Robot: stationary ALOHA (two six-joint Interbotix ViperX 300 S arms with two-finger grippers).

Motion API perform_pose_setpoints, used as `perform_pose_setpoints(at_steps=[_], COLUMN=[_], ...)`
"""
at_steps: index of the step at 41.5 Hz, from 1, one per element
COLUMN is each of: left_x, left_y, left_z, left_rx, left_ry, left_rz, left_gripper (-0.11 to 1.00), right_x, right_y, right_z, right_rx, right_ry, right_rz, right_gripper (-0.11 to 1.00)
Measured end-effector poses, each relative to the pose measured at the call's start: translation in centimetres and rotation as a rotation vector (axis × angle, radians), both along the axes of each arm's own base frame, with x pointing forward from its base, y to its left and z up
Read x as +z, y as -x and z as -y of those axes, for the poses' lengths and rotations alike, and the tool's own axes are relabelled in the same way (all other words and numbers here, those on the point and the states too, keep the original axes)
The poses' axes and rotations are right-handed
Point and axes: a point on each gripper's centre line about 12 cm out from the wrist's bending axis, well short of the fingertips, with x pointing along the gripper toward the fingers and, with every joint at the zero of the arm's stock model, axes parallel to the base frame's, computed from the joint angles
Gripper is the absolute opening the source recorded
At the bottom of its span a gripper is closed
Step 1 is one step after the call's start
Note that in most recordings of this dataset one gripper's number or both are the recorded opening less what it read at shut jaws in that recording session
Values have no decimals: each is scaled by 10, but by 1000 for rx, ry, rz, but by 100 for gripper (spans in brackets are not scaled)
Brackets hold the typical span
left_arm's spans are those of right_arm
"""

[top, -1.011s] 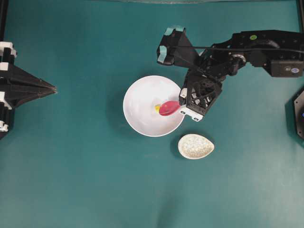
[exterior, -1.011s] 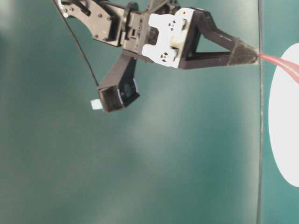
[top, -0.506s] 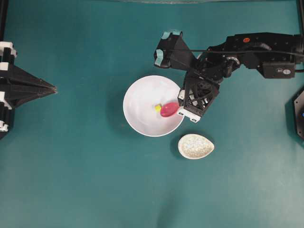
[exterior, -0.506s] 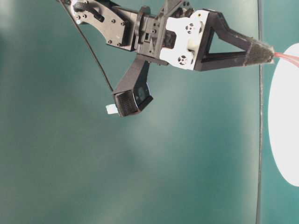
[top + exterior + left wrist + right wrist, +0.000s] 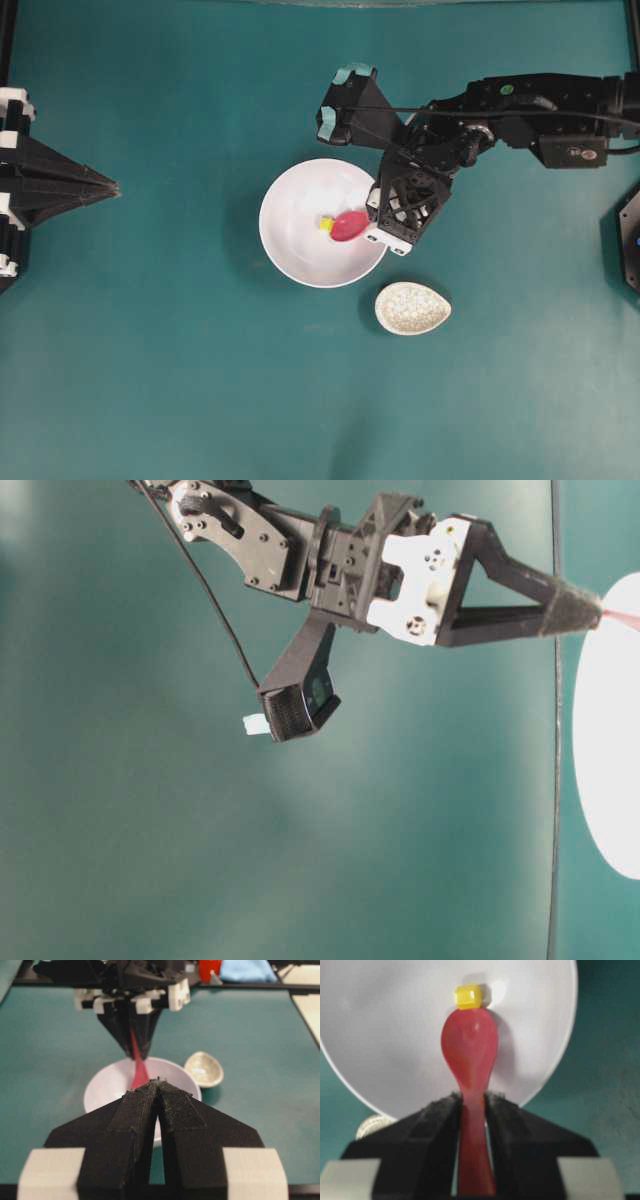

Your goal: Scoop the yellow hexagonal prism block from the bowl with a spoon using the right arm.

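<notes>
We see a flat teal tabletop (image 5: 180, 380) filling the view, evenly lit. Past its far edge, in the left wrist view, sit a red object (image 5: 209, 968) and blue cloth (image 5: 245, 971).

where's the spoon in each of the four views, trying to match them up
Overhead: spoon right of centre, scoop inside the bowl, handle in the right gripper.
Table-level: only a pink sliver of spoon at the right edge, past the gripper's tip.
Left wrist: spoon upper centre, slanting down into the bowl.
Right wrist: spoon centre, handle between the fingers, tip at the yellow block.
Shared landmark: the white bowl.
</notes>
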Motion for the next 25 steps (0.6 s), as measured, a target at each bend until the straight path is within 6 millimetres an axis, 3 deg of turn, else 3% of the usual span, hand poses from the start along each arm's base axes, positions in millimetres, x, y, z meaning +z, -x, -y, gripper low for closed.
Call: perform_pose_setpoints(at_steps=[25], left_x=[0], left_y=[0], left_z=[0], left_rx=[0], left_ry=[-2], left_rz=[2], left_gripper=[2], right_x=[-1], right_y=[-11], right_z=[5], right_rx=[-22], right_ry=[33], right_rz=[77], right_gripper=[25])
